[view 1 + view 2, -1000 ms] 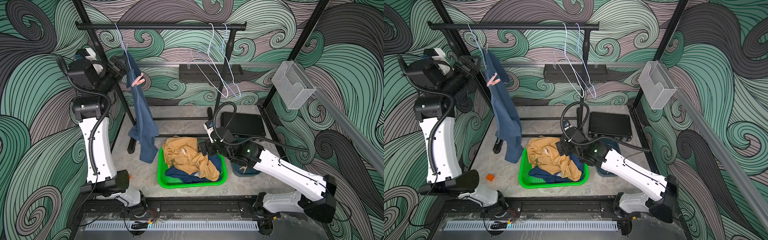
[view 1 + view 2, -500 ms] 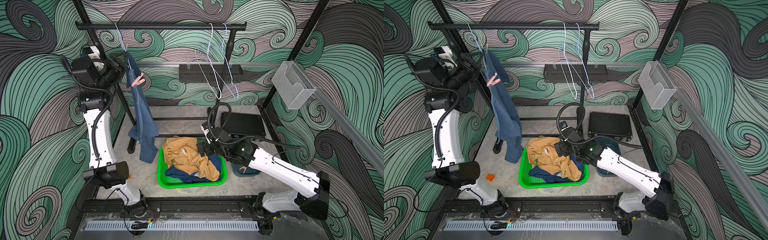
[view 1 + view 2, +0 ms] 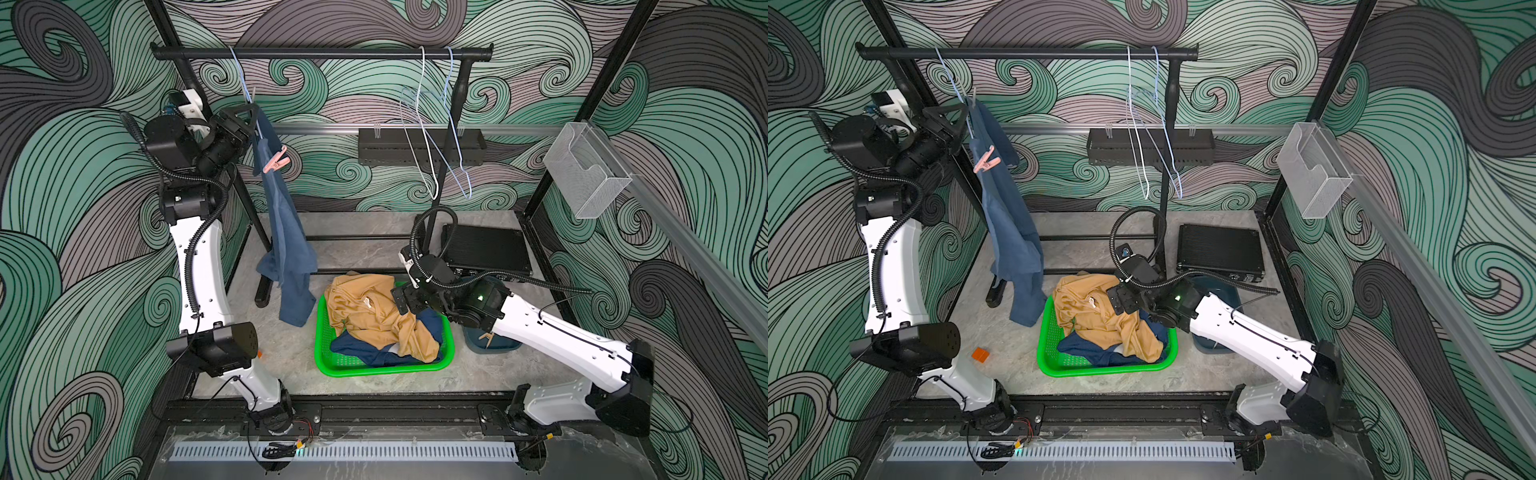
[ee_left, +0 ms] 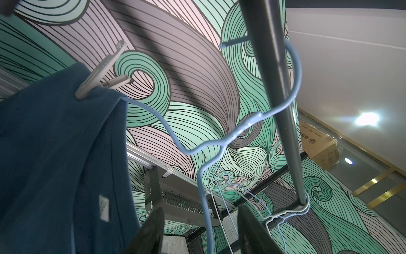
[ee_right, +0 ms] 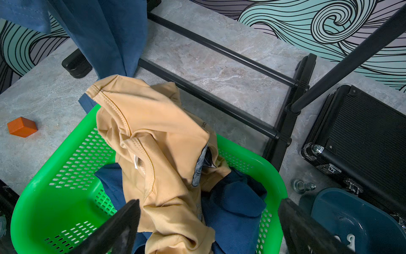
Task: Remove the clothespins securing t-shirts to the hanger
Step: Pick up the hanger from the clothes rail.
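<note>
Already the tan t-shirt [image 3: 374,320] and navy t-shirt [image 3: 357,350] lie in the basket [image 3: 374,371] beneath the right pincer [image 5: 209,200], jaws apart; a pink clothespin [image 3: 275,159] and grey clothespin [image 4: 98,72] hold the blue t-shirt [image 3: 286,237], left pincer [image 4: 200,207] apart astride its hanger [image 4: 245,127].

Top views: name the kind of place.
Probably a robot test cell staged as a laundry corner: two robot arms, a clothes rack holding a pegged blue shirt, a green basket of shirts.

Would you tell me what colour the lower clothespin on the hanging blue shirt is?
Pale pink; the clothespin shows best in a top view.
</note>
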### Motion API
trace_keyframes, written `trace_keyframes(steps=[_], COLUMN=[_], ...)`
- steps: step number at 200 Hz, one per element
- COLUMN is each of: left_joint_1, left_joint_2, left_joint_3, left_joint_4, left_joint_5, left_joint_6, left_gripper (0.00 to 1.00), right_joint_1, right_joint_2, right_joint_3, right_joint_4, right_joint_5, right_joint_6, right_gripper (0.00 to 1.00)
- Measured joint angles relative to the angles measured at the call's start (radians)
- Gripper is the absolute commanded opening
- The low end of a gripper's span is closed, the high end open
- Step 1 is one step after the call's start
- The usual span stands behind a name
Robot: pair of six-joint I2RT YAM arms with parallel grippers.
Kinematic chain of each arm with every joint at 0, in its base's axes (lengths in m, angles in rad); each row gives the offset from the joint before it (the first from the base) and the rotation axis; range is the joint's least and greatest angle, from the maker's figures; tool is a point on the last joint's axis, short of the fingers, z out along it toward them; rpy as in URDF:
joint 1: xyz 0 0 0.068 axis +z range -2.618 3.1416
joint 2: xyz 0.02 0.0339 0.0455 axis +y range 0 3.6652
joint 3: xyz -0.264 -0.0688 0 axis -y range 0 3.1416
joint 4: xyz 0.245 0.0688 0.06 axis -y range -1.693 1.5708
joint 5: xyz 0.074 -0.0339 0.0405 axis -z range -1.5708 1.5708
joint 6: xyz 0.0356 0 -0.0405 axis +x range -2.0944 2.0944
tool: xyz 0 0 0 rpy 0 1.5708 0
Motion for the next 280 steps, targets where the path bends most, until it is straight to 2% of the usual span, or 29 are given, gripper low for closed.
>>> trace_keyframes(steps=[53, 111, 210, 280], left_joint_1=[-0.016, -0.032, -0.033, -0.034], left_joint_2=[0.011, 0.014, 0.04, 0.091], left_joint_3=[0.0, 0.001, 0.063, 0.19], left_joint_4=[0.011, 0.011, -0.012, -0.059], left_joint_5=[0.012, 0.014, 0.014, 0.014], left_joint_6=[-0.016, -0.019, -0.028, -0.031], left_gripper=[0.42, 0.24, 0.02, 0.0], right_joint_1=[0.0, 0.0, 0.0, 0.0], right_joint_2=[0.0, 0.0, 0.0, 0.0], right_joint_3=[0.001, 0.001, 0.001, 0.002], right_joint_4=[0.0, 0.0, 0.0, 0.0], right_joint_5=[-0.007, -0.015, -0.016, -0.017], right_joint_6=[0.0, 0.003, 0.004, 0.003], right_gripper=[0.99, 0.99, 0.99, 0.99])
